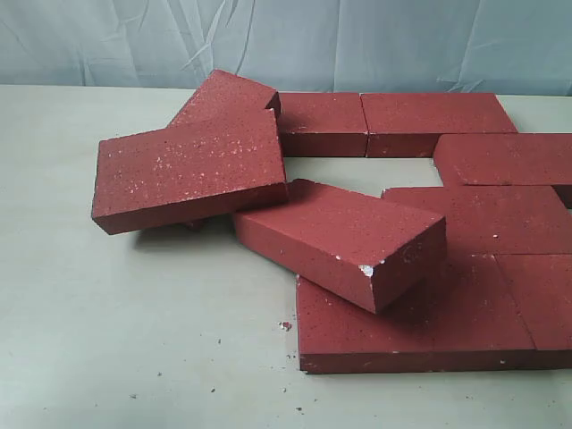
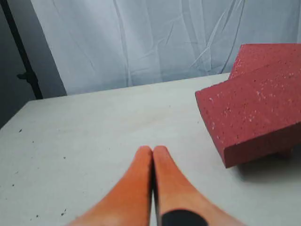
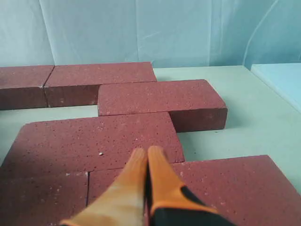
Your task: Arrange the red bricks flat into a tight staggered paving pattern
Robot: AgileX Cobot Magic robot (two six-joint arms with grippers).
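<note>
**Paving half laid, three bricks in a heap**

Here's how it stands: the red bricks [image 1: 483, 214] on the right side of the bench [image 1: 134, 349] lie flat and edge to edge, offset row by row, so that part reads as the paving pattern taking shape. Two more sit end to end along the back.

Over on the left it's a jumble. The propped brick [image 1: 188, 170] tilts up with shadow under its near edge, leaning on something beneath it that I can't make out. The back brick [image 1: 228, 94] pokes out skewed behind it. The middle brick [image 1: 344, 232] lies at an angle with one end riding up on a laid paver, so it can't sit flat there. Bare bench shows between the back row and the laid ones; my guess is that's a slot for one of these strays.

Neither arm has anything. The left fingers [image 2: 148, 157] are pressed together, empty, over bare bench just beside the propped brick. The right fingers [image 3: 142, 160] are likewise closed and empty above the laid pavers; they don't touch.

The bricks are dark red, thick and rough-faced, flecked with fine white and crisp at the edges. The middle one does show a pale chip at its near corner, and crumbs [image 1: 286, 326] dot the bench in front.
</note>
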